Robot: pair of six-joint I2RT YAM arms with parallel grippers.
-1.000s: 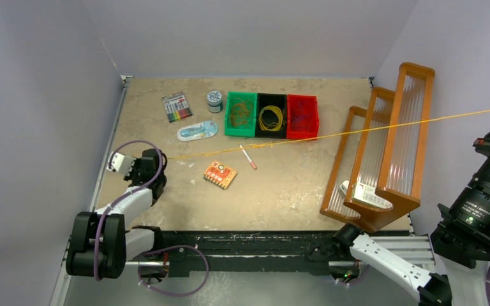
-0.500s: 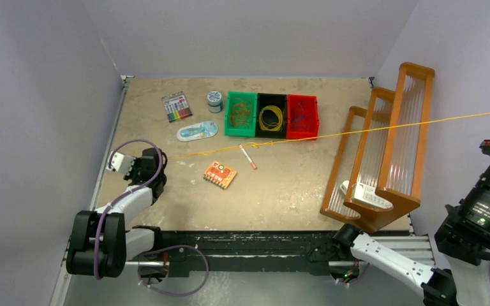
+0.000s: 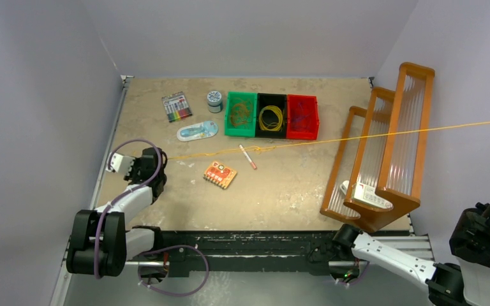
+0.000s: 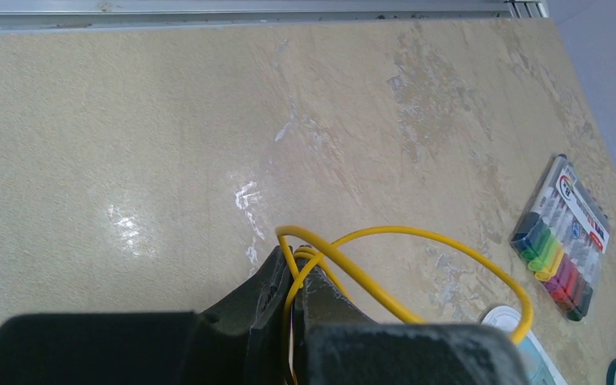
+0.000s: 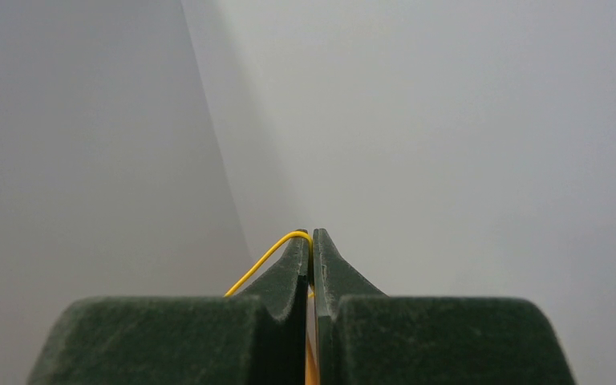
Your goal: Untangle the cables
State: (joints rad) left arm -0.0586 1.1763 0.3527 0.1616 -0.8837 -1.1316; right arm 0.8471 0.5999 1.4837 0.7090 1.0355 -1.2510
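Top external view: yellow cable (image 3: pixel 306 143) is running taut across the table (image 3: pixel 281 197) from left gripper (image 4: pixel 293 263) to right gripper (image 5: pixel 311 239), both clamping tight on it; a snarl (image 3: pixel 255 148) mid-span is apparently awaiting loosening; other cables (image 3: pixel 270 118) are lying in bins (image 3: pixel 271 95).

No legible txt; print on marker pack (image 4: pixel 563 234) & white label (image 3: pixel 371 195) too small/blurry.

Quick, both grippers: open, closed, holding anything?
Left gripper: closed, holding the yellow cable.
Right gripper: closed, holding yellow cable too.
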